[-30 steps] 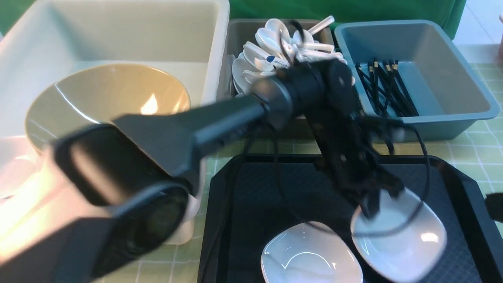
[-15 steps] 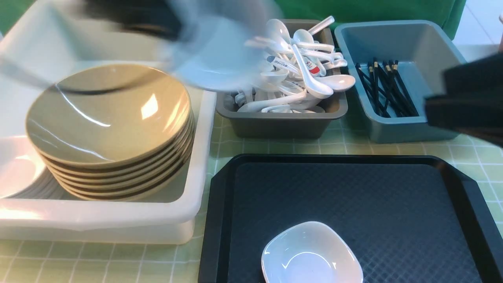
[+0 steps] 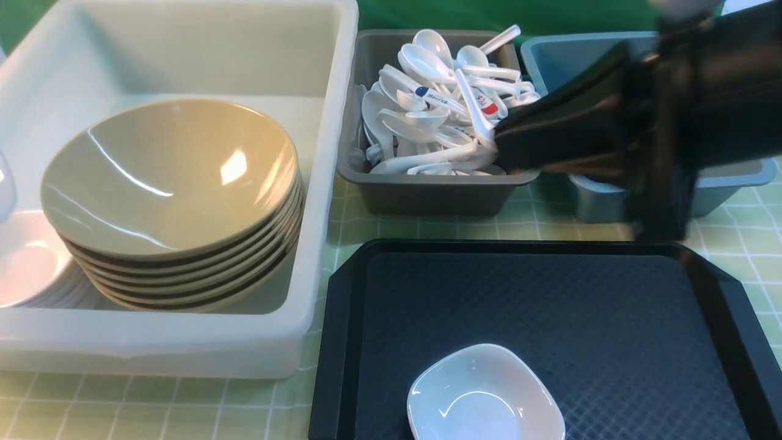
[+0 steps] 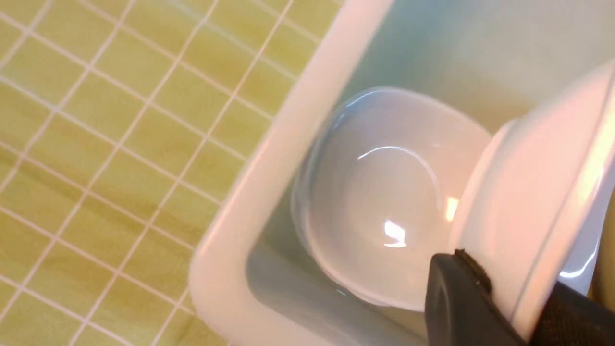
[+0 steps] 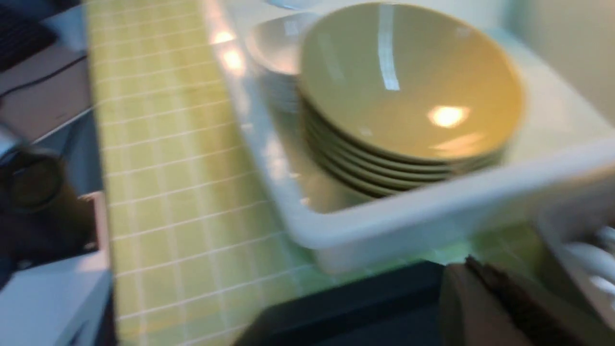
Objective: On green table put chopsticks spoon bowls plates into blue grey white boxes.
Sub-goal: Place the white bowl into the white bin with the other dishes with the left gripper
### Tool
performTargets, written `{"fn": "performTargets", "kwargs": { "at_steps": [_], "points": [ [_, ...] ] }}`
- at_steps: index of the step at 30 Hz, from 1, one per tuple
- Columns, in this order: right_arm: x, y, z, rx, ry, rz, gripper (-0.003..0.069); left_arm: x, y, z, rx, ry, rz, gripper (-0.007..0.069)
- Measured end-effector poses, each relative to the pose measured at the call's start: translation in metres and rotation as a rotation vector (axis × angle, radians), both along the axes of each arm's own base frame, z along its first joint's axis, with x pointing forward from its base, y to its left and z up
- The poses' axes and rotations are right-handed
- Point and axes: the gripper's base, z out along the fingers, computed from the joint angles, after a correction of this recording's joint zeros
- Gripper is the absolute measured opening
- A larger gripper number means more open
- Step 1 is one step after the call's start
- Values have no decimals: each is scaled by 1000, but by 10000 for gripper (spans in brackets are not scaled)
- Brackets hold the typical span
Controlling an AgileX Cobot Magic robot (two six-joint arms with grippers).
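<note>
My left gripper (image 4: 509, 288) is shut on the rim of a small white bowl (image 4: 538, 192) and holds it tilted over a stack of white bowls (image 4: 384, 192) in a corner of the white box (image 4: 269, 168). In the front view this arm is out of frame, and only the white bowl stack (image 3: 24, 269) and the tan plates (image 3: 171, 177) show in the white box (image 3: 324, 183). Another white bowl (image 3: 486, 397) lies on the black tray (image 3: 550, 293). My right gripper (image 3: 507, 146) is blurred, reaching over the blue box (image 3: 733, 177) toward the grey box (image 3: 427, 195) of spoons (image 3: 440, 110).
The chopsticks in the blue box are hidden behind my right arm. The green checked tablecloth (image 3: 183, 409) shows around the boxes. The right wrist view is blurred and shows the tan plates (image 5: 408, 81), the white box rim (image 5: 432, 211) and one finger (image 5: 475, 307).
My left gripper lifted a white bowl off the tray and carried it left over the white box, leaving the front view. My right arm swung in from the right over the blue box.
</note>
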Motion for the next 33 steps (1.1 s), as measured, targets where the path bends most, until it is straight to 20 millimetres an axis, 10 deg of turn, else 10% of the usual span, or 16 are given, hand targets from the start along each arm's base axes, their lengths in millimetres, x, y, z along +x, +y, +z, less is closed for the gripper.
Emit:
{"fn": "performTargets", "kwargs": {
  "at_steps": [10, 19, 33],
  "points": [
    [1, 24, -4, 22, -34, 26, 25, 39, 27, -54, -166, 111, 92, 15],
    [9, 25, -2, 51, -62, -31, 34, 41, 28, -59, -200, 126, 144, 68],
    [8, 25, -4, 38, -59, -18, 47, 37, 28, -35, -171, 91, 214, 444]
  ]
}}
